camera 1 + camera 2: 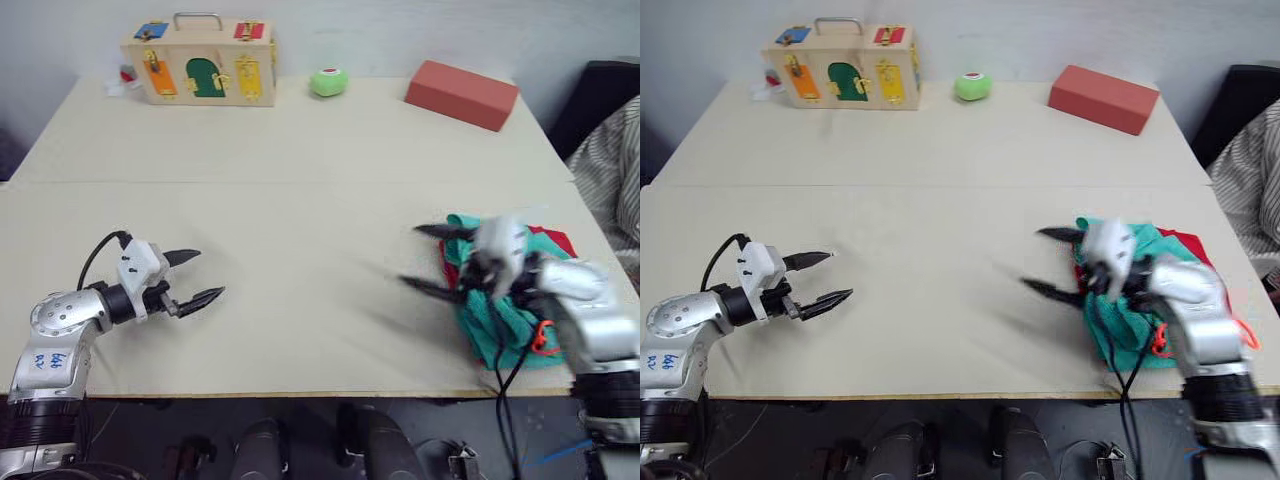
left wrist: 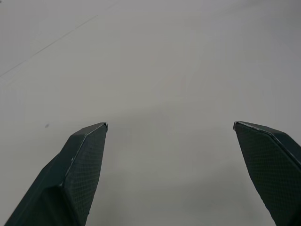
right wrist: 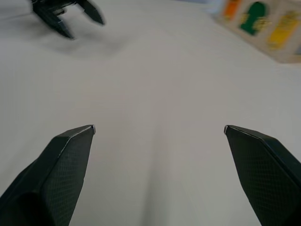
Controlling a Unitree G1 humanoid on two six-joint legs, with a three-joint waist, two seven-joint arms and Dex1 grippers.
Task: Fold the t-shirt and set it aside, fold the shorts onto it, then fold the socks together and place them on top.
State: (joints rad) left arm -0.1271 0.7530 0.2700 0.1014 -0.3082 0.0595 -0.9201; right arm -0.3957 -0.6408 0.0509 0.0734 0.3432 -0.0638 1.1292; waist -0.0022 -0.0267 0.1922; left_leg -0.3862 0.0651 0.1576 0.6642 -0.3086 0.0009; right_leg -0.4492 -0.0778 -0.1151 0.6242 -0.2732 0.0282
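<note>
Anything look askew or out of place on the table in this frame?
The shorts sit on the t-shirt as a loose, rumpled heap at the table's right front edge, the drawstring trailing toward that edge. Both grippers, left and right, are open and empty.

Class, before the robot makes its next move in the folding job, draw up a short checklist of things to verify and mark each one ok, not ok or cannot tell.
1. Left gripper open, holding nothing: ok.
2. Right gripper open, holding nothing: ok.
3. Shorts lie on the t-shirt: ok.
4. Pile sits fully on the table: ok, it lies just short of the near edge.
5. Socks placed on top: cannot tell.
6. Both garments neatly folded: cannot tell, the right arm hides much.
</note>
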